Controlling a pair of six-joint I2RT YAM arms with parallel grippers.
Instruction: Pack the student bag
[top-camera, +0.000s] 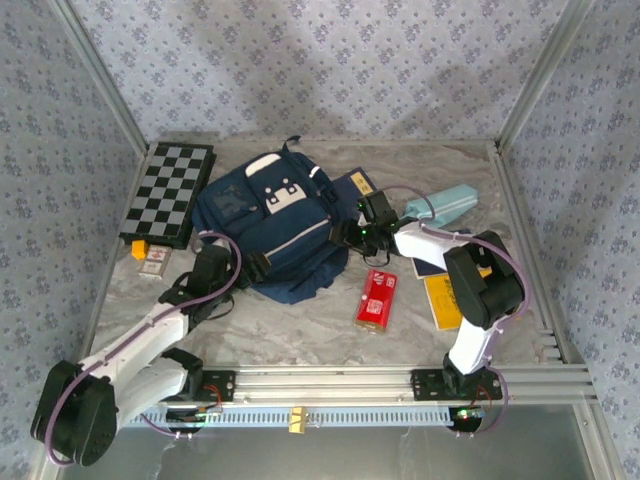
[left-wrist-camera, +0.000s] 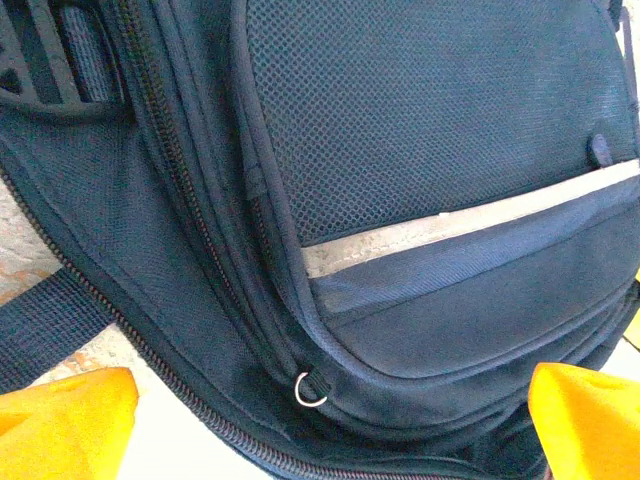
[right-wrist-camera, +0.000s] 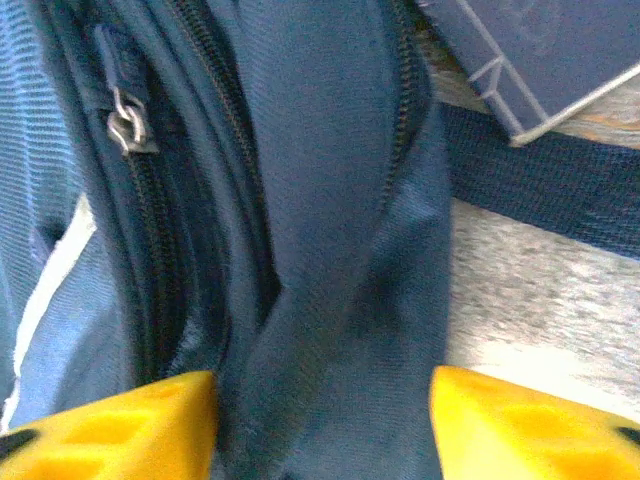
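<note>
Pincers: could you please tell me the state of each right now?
Left pincer: open.
Right pincer: astride a fold of the bag; grip cannot be told.

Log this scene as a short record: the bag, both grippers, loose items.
student bag: lies front-up in the middle of the table; the zips in view look closed
left gripper: open, facing the bag's front pocket, holding nothing
right gripper: fingers on either side of a fold in the bag's side; cannot tell if it is gripping
loose items: chessboard left of the bag; red packet and light-blue pencil case to its right
</note>
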